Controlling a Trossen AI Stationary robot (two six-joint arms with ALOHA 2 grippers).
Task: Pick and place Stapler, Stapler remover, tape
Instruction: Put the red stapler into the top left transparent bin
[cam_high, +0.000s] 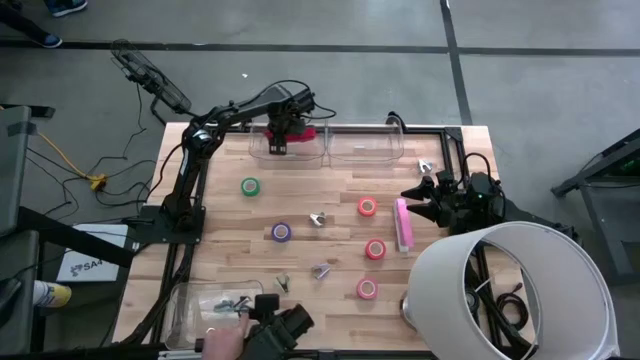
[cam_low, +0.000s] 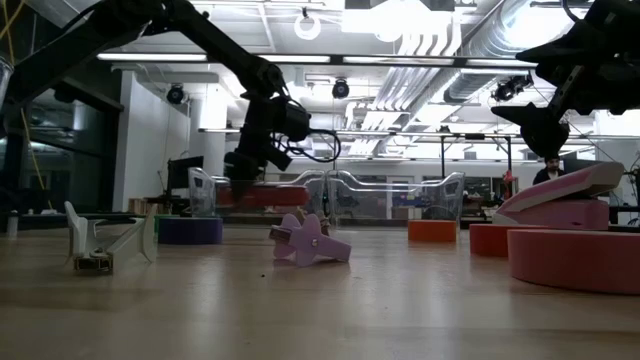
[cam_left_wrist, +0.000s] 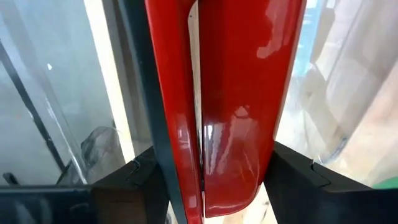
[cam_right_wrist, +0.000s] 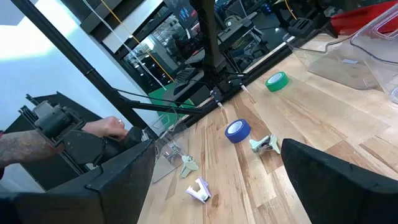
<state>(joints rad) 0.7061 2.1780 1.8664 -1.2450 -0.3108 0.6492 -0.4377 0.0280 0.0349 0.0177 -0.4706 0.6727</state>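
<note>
So the left pincer is up at the top middle of the overhead shot, pinching a red stapler over the left of 2 clear bins at the back edge of the bench. From its wrist cam the red stapler fills the frame, clamped between the 2 dark fingers.

The right pincer sits at the right edge of the bench, fingers spread wide with nothing between them, just beside the top end of a pink stapler lying flat.

Tape rolls are scattered on the wood: a green roll at center left, a purple roll below it, and 3 red-pink rolls going down the right-center of the frame. A few small staple removers lie around the middle, 1 of them showing lilac and up close in the level view.

Bottom left of the overhead shot there's another clear tray with small bits in it, and a person's hand next to it. A big white shade-looking thing covers the bottom right corner.
</note>
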